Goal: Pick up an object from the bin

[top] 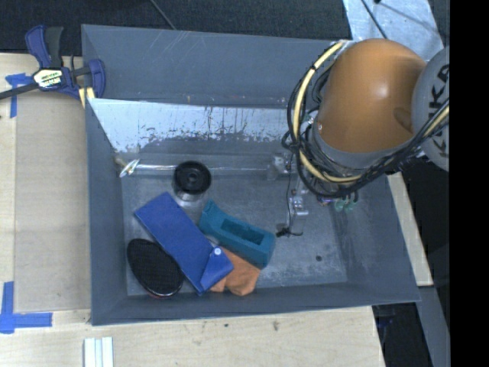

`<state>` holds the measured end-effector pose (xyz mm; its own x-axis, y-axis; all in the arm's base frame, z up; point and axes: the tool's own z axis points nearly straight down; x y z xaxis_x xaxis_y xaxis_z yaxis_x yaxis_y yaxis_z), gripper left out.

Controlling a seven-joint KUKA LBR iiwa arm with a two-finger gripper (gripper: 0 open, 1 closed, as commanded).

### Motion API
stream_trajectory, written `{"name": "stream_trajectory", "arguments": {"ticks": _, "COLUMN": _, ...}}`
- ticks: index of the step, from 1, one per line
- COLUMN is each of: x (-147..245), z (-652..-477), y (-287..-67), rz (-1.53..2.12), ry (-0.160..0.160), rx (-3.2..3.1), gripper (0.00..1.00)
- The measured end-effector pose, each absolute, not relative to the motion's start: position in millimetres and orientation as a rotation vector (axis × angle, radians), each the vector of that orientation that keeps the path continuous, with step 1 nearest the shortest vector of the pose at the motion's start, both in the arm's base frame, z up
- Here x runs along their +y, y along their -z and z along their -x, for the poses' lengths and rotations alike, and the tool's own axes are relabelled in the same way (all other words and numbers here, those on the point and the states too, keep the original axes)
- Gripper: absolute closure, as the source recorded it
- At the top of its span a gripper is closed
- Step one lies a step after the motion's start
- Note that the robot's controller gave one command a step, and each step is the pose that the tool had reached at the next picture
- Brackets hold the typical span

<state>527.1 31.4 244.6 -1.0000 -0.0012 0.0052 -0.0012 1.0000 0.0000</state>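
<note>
Pincer [295,209] mostly beneath orange cover [367,98], near teal block [237,235].

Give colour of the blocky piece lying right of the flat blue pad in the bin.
Teal. The block shows best in the camera view.

Single camera looked down on the bin [229,67], slightly off vertical; near enough to take in the whole bin plus some surround; arm [367,90] sat at frame right.
</note>
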Motion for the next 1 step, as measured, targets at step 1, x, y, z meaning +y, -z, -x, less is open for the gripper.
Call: {"name": "stream_trajectory", "arguments": {"ticks": 1, "x": 31.3, "z": -528.5, "y": -249.0, "rz": -0.001, "ry": 0.001, "rx": -3.145, "gripper": 0.0}}
